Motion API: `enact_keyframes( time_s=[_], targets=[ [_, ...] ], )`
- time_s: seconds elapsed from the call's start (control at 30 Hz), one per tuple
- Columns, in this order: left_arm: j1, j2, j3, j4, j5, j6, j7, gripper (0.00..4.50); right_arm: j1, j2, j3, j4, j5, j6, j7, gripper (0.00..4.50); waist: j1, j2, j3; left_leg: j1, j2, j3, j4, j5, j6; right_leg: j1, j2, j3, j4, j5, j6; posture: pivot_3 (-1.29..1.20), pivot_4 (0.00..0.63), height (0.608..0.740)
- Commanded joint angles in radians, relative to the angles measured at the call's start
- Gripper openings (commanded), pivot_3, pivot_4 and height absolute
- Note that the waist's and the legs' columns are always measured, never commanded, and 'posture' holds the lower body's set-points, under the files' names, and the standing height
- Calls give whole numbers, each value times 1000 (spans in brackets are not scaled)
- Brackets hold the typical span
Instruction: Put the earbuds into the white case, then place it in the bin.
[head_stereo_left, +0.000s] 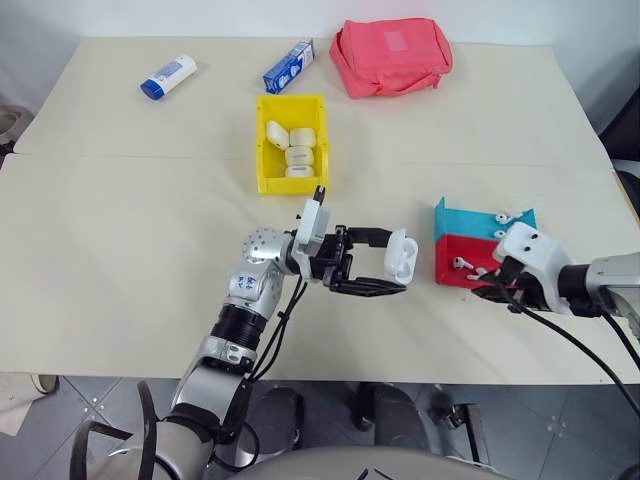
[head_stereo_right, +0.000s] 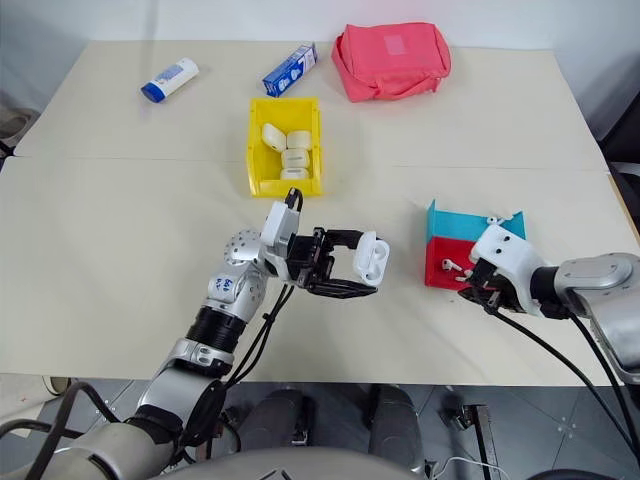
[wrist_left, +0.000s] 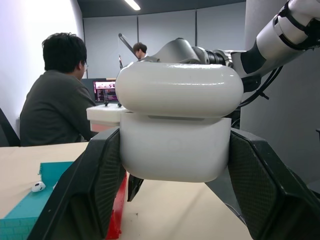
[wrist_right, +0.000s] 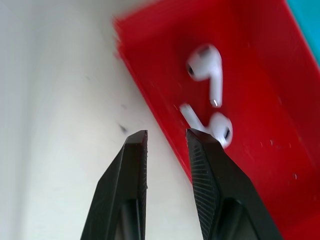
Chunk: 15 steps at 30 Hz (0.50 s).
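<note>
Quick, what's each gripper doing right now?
Left gripper: shut on the white case, lid open.
Right gripper: open, empty, above the red tray with two earbuds.

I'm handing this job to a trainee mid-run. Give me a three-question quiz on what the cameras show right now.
1. True or false: the left gripper holds the white case with its lid open.
2. Which tray do the right gripper fingertips hover at?
A. the teal tray
B. the red tray
C. the bin
3. How many earbuds lie in the red tray in the right wrist view?

Key
1. True. The case is clamped between the black fingers, lid flipped up.
2. B. The fingers are slightly apart and empty, at the red tray's edge.
3. Two, both loose on the tray floor.
</note>
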Motion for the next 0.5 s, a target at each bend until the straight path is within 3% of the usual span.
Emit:
enact_keyframes(
  time_s=[0.03,0.33,0.5],
  targets=[
    [3,0,1,-40,-16,-1,8,2801,-29,-19,3,45,-37,-41,-10,1256,0,0,0,0,0,0,0,0,0,0,0,0,0,0,0,0,150,740],
    [-2,-1,3,-34,-16,-4,12,2801,-81,4,4,122,-75,-74,-41,1256,0,0,0,0,0,0,0,0,0,0,0,0,0,0,0,0,150,740],
    [-6,-1,5,-27,-16,-6,10,2801,-77,-17,-33,40,-35,-29,-24,1256,0,0,0,0,0,0,0,0,0,0,0,0,0,0,0,0,150,740]
  ],
)
